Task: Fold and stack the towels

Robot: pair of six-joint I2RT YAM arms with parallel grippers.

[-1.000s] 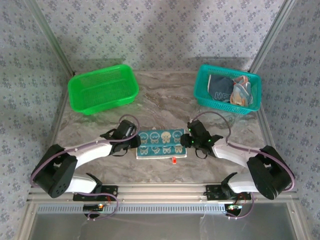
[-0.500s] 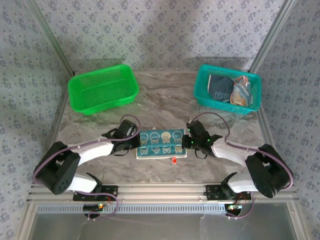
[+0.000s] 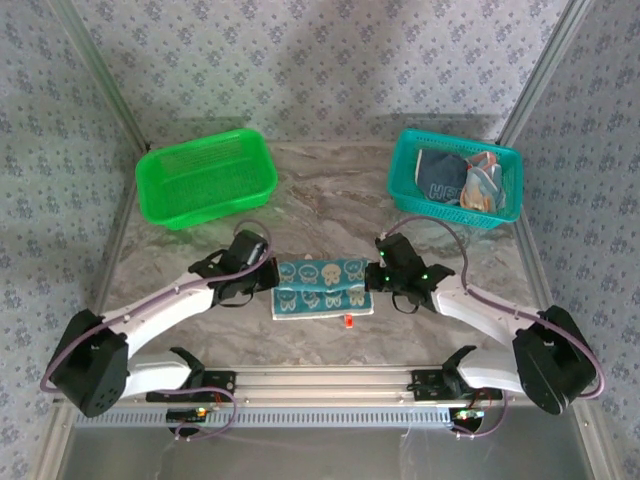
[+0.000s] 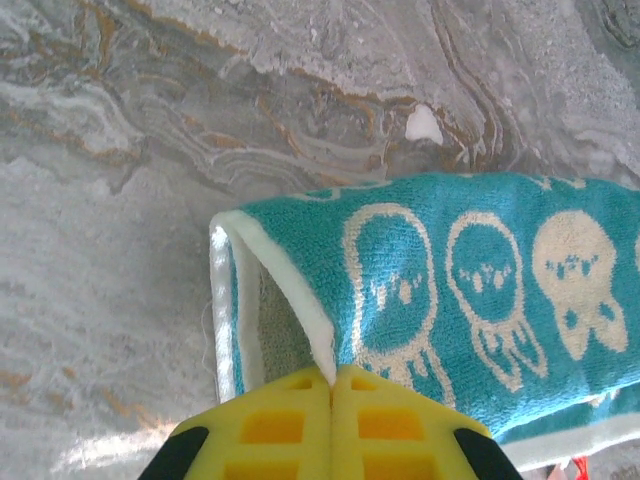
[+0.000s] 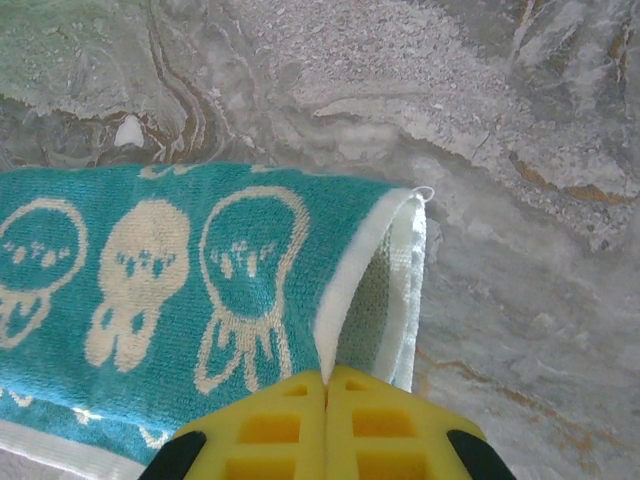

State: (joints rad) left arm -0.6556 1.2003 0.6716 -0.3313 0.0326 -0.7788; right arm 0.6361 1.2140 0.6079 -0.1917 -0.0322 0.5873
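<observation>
Pretty much nothing legible here tbh. The only writing is some pale block lettering on the dark blue towel [image 3: 437, 181] crumpled in the teal basket [image 3: 400, 172] at the back right, and from the top camera it's too small and creased to make out. The teal towel [image 3: 322, 287] is printed with cartoon figures, not letters.

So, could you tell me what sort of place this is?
Probably a staged robot test booth, not a home: a marble-look table boxed in by patterned wall panels, with a metal mounting rail along its near edge.
</observation>
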